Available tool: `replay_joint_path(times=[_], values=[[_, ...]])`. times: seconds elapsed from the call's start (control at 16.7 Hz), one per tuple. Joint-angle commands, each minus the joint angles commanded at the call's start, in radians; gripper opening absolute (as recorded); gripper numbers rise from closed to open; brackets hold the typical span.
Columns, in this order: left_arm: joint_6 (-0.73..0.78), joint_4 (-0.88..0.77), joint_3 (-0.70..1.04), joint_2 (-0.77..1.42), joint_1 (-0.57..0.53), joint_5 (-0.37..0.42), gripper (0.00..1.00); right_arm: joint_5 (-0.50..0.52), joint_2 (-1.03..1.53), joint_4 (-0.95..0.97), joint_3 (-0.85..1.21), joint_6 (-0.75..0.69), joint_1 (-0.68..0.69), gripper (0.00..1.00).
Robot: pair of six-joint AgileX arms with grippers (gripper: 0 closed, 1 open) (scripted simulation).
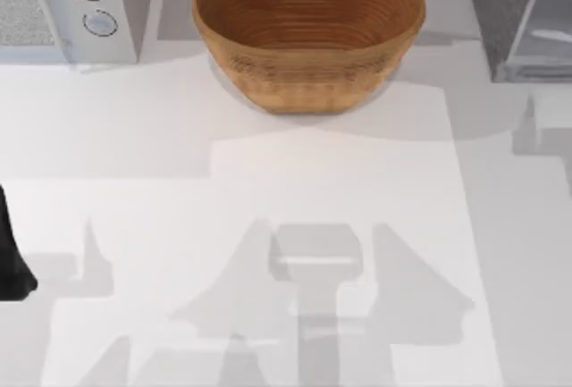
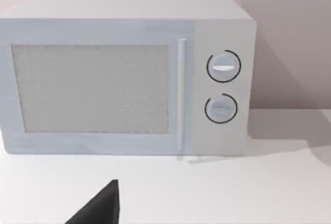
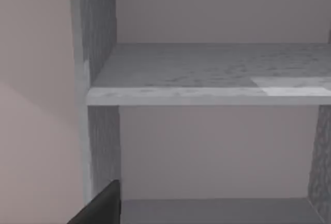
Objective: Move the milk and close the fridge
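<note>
The fridge (image 1: 502, 13), a dark-grey speckled cabinet, stands at the table's far right corner. Its pale-framed front is open. In the right wrist view I look from close up into the fridge's open inside, past its speckled side wall (image 3: 101, 141) to a pale shelf (image 3: 207, 95) with bare space above and below. A dark part of my right gripper (image 3: 103, 207) sits just in front of the lower compartment. The milk is out of view. My left gripper (image 2: 101, 208) is parked at the table's left edge (image 1: 11, 266), facing the microwave.
A large wicker basket (image 1: 308, 29) stands at the back centre with nothing showing inside it. A white microwave (image 1: 80, 7) with two round knobs (image 2: 223, 66) sits at the back left. The white table (image 1: 268, 190) stretches in front of them.
</note>
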Motion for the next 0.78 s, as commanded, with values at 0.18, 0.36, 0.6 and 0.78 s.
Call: replay_joint_path(times=[0.18,0.36,0.6,0.78], values=[[0.000,0.000,0.000,0.000,0.000,0.000,1.00,0.029,-0.326,-0.144,-0.183,-0.003,0.028,1.00],[0.000,0.000,0.000,0.000,0.000,0.000,1.00,0.049,-0.609,-0.278,-0.351,-0.006,0.060,1.00],[0.000,0.000,0.000,0.000,0.000,0.000,1.00,0.063,-0.869,-0.413,-0.521,-0.012,0.098,1.00],[0.000,0.000,0.000,0.000,0.000,0.000,1.00,0.067,-0.956,-0.463,-0.583,-0.015,0.114,1.00]])
